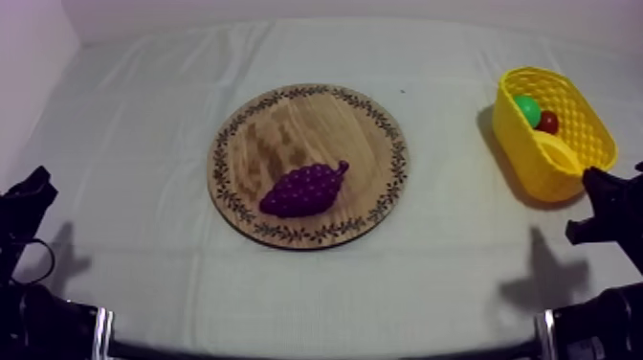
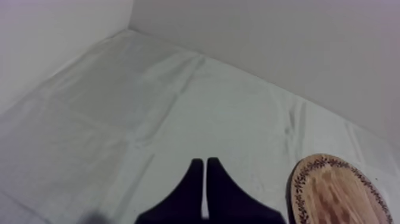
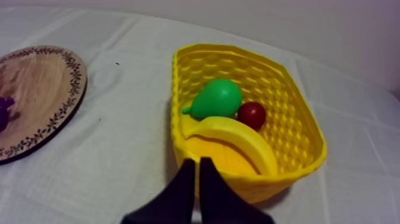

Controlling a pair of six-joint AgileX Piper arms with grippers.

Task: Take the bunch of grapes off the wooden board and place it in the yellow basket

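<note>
A purple bunch of grapes point(image 1: 304, 190) lies on the front half of the round wooden board point(image 1: 287, 129) in mid-table. The yellow basket point(image 1: 593, 124) stands at the right and holds a green pear point(image 1: 526, 108), a small red fruit point(image 1: 547, 122) and a banana point(image 1: 555, 151). My left gripper point(image 1: 36, 180) rests low at the left, far from the board. Its fingers lie together as a narrow wedge, shut on nothing point(image 2: 205, 162). My right gripper point(image 1: 595, 182) sits just in front of the basket, also shut on nothing point(image 3: 197, 161).
In the right wrist view the basket point(image 3: 178, 65) with the pear point(image 3: 217, 98), red fruit point(image 3: 252, 114) and banana point(image 3: 235, 137) is directly ahead, the board point(image 3: 36, 89) off to its side. A wall closes the table's far edge. Bare cloth lies between board and basket.
</note>
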